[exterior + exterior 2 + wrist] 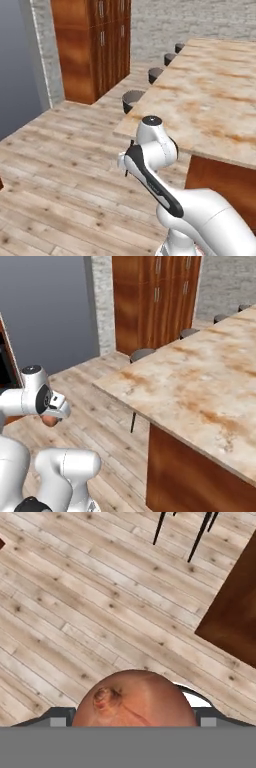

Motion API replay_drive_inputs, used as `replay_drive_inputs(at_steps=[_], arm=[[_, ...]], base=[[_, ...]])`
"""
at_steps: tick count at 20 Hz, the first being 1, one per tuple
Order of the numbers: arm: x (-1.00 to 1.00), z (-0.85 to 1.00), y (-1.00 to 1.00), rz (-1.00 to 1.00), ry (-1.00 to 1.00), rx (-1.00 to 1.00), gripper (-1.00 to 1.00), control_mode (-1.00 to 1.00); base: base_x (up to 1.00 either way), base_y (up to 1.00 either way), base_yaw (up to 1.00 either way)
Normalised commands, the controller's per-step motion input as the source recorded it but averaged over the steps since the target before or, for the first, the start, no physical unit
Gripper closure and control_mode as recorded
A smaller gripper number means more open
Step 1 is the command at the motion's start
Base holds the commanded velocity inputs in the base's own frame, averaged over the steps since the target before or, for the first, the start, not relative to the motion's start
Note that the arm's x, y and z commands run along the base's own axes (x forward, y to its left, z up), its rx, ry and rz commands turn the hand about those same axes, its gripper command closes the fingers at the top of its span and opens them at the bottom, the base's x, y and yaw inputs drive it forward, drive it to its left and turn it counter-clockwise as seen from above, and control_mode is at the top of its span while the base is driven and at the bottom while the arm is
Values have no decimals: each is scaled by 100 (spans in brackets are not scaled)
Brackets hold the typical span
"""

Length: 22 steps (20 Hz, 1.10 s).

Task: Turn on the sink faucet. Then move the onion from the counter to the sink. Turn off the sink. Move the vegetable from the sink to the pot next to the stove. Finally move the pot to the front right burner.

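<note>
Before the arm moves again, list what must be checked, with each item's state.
1. Onion seated between the fingers of the gripper: ok.
2. Surface under the onion to catch a drop: not ok, it hangs over the wooden floor.
3. Arm apart from the counter edge: ok.
4. Stools out of the arm's way: ok, they stand tucked along the counter.
5. Faucet running: cannot tell.
6. Path to the sink: cannot tell.

White arm [155, 165] folded low, jaws spread wide around the onion [134, 699]
</note>
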Motion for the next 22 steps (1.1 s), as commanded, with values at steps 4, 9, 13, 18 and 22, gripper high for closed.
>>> replay_drive_inputs(at_steps=[4, 9, 13, 18, 22], arm=[[0, 0, 0, 0, 0, 0, 100, 100], [0, 0, 0, 0, 0, 0, 100, 100], [0, 0, 0, 0, 0, 0, 100, 100], [0, 0, 0, 0, 0, 0, 100, 100], [0, 0, 0, 0, 0, 0, 100, 100]], base=[[-100, -2, -63], [-91, -22, -64], [-69, -44, -63], [-43, -59, -63], [-40, -64, -61]])
